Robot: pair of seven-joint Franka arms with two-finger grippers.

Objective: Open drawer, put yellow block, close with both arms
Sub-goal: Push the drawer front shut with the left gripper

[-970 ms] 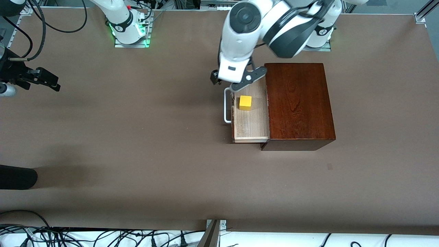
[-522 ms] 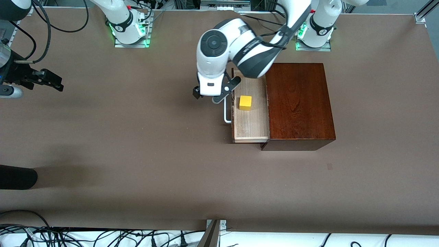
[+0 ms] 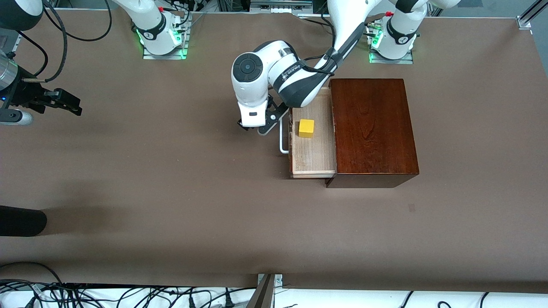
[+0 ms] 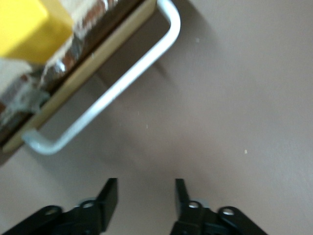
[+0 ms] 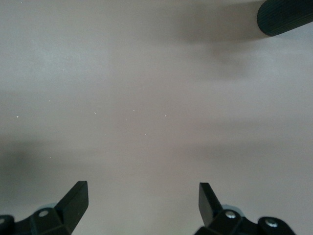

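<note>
The drawer stands open out of the dark-brown wooden box, toward the right arm's end of the table. The yellow block lies in the drawer, near its front. The white bar handle is free. My left gripper is open and empty, low over the bare table just beside the handle. In the left wrist view the gripper faces the handle, with the block past it. My right gripper is open and empty and waits at the right arm's end of the table; it also shows in its wrist view.
A black rounded object pokes in at the table's edge at the right arm's end, nearer the front camera; it also shows in the right wrist view. Cables lie along the near edge.
My left arm has moved from over the drawer's farther end out past the handle toward the right arm's end, and come lower. The right gripper drifted slightly. Drawer and block are unmoved.
</note>
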